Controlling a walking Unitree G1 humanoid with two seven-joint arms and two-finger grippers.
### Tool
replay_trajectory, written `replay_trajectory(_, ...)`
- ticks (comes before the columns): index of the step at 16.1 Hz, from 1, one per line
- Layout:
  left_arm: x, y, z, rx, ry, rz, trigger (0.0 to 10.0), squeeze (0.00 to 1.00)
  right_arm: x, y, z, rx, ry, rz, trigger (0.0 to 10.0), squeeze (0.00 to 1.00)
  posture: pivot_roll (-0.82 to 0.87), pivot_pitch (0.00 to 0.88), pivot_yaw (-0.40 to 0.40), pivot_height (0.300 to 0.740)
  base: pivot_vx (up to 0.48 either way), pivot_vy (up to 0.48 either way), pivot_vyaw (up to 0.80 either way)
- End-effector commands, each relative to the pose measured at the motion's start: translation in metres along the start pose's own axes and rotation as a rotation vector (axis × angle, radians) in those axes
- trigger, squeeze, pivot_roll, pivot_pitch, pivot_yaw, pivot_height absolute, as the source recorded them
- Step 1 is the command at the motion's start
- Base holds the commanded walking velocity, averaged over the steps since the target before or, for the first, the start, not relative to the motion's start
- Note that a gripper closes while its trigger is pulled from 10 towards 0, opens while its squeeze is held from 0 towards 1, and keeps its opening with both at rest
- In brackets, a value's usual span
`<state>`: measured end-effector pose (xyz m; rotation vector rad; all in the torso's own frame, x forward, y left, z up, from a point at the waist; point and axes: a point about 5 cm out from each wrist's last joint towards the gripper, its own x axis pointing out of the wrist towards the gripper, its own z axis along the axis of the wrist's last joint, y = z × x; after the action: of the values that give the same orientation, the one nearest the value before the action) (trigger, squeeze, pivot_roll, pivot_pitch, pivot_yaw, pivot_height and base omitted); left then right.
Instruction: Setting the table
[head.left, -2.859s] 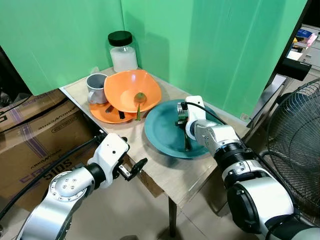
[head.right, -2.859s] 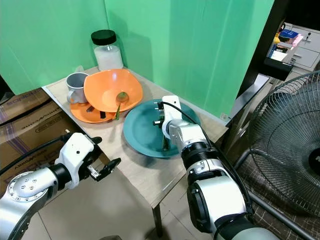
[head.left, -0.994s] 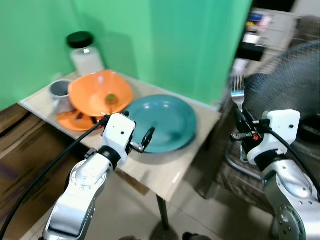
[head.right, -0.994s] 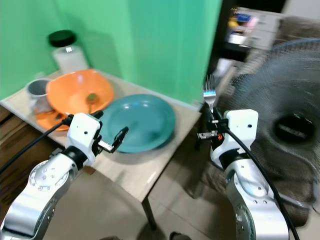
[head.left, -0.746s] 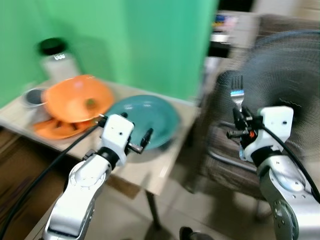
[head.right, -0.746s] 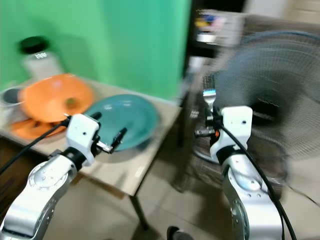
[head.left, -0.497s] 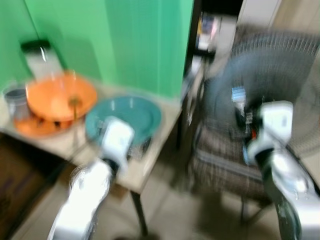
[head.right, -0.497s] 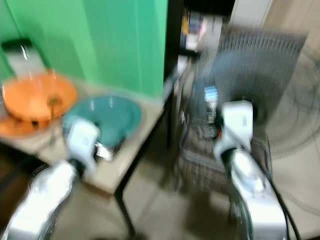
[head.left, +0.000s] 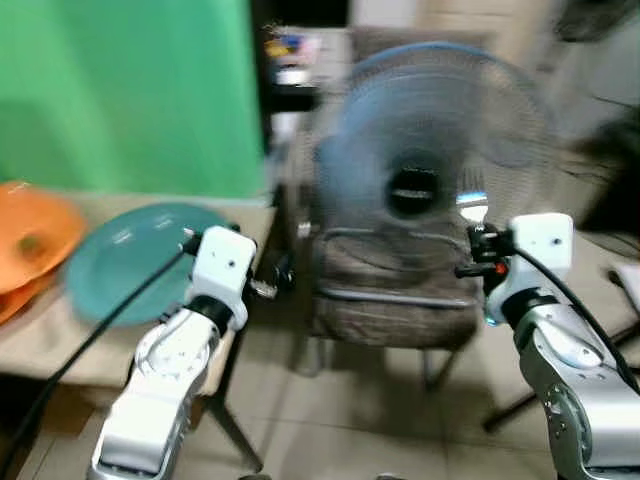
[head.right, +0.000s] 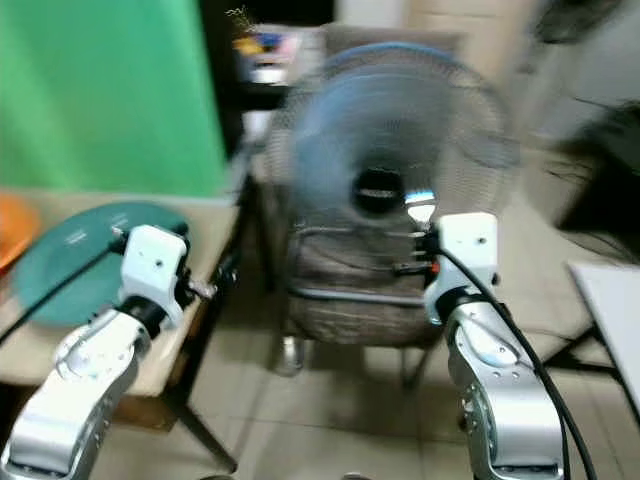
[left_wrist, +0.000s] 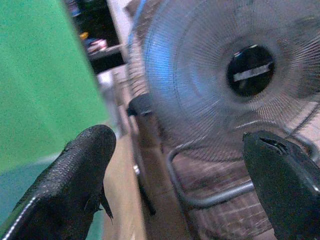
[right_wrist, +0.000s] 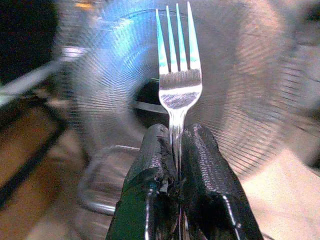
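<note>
Compared with the frame half a second ago, my head camera has turned further to the right: the counter (head.left: 40, 350) now sits at the left edge of the head views, and the big fan (head.left: 430, 150) stands in the middle. The orange bowl (head.left: 25, 245) is cut by the left edge, and the teal plate (head.left: 120, 255) lies just beside it on the counter. The pictures are blurred, so small details are not sure.

My right hand (right_wrist: 176, 150) is clamped on the fork (right_wrist: 178, 82). The two black fingers (right_wrist: 150, 165) press the handle from both sides, and the fork stands upright with its tines up, in front of the fan grille. In the left eye view the right hand (head.left: 478, 262) is raised at the right, well apart from the counter, as it was in the frames just before.

My left hand (left_wrist: 180, 165) has its fingers (left_wrist: 75, 170) wide apart and holds nothing. In the left eye view the left hand (head.left: 270, 285) is just beside the counter's right edge, near the teal plate.

Behind the fan there is a chair (head.left: 395, 300) with a metal frame. Bare tiled floor (head.left: 340, 420) lies in front of the chair, between my two arms.
</note>
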<state>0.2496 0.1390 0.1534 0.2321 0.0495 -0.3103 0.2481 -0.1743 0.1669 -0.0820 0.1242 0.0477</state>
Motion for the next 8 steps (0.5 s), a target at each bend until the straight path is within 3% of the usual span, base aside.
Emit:
replay_trajectory(1,0.002,0.003,-0.002,0.003,0.01,0.013,10.0,0.0,0.002,0.002,0.001,0.008,0.001,-0.009,10.0,0.0,0.08,0.0,0.038,0.74,0.0,0.0,-0.8)
replay_trajectory(3,0.012,0.003,0.0,-0.03,-0.007,0.02,10.0,0.0,0.003,-0.002,0.001,0.006,0.017,-0.06,10.0,0.0,0.06,0.0,0.034,0.74,0.0,0.0,-0.8)
replay_trajectory(6,0.017,0.004,-0.006,0.009,0.02,0.058,10.0,0.0,0.005,-0.007,0.002,-0.019,0.021,-0.064,10.0,0.0,0.05,0.0,0.042,0.74,0.0,0.0,-0.8)
replay_trajectory(8,0.018,0.002,0.0,-0.042,-0.013,0.054,10.0,0.0,0.008,-0.01,0.005,-0.023,0.014,-0.077,10.0,0.0,0.04,0.0,0.042,0.74,0.0,0.0,-0.8)
